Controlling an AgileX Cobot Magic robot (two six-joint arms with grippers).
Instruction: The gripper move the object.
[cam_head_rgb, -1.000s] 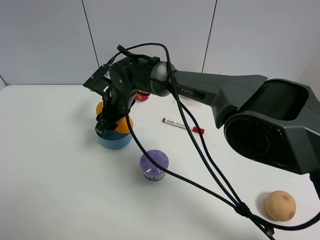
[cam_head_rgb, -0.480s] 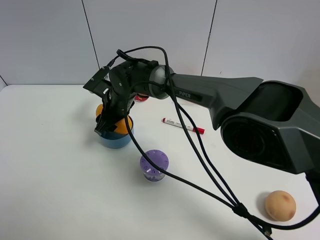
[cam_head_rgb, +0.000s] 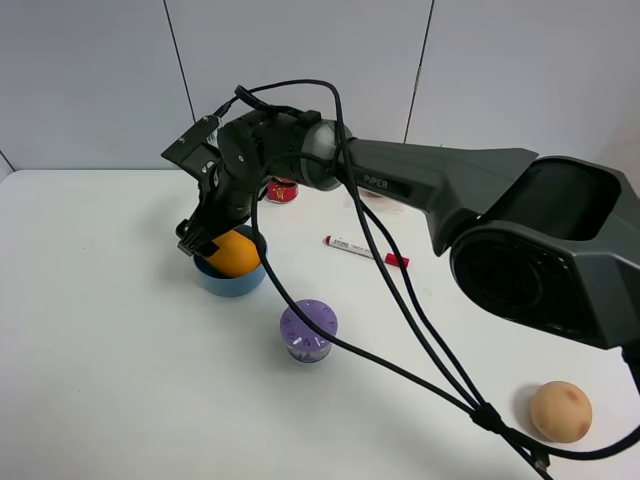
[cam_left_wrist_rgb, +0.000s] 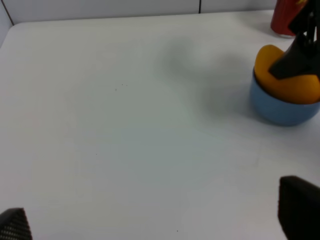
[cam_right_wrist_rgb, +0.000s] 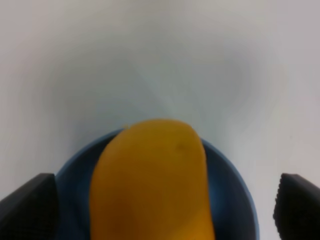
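The orange-yellow mango (cam_head_rgb: 233, 254) lies in the blue bowl (cam_head_rgb: 228, 280) at the back left of the white table. My right gripper (cam_head_rgb: 200, 236) hangs just above the mango's left end, its black fingers spread apart. In the right wrist view the mango (cam_right_wrist_rgb: 152, 185) fills the bowl (cam_right_wrist_rgb: 230, 195), and the two fingertips (cam_right_wrist_rgb: 27, 200) stand wide to either side without touching it. The left wrist view shows the mango (cam_left_wrist_rgb: 290, 85) in the bowl (cam_left_wrist_rgb: 280, 107) with the right gripper's dark shape over it. My left gripper (cam_left_wrist_rgb: 155, 220) is open and empty, far from the bowl.
A purple cup with a perforated lid (cam_head_rgb: 308, 331) stands in front of the bowl. A marker with a red cap (cam_head_rgb: 365, 251) lies to the right. A red item (cam_head_rgb: 283, 192) sits behind the bowl. A round tan fruit (cam_head_rgb: 560, 411) is at the front right. Black cables trail across the table.
The right gripper has let go of the mango, opened, and drawn up and to the left. The mango now rests lower in the bowl.
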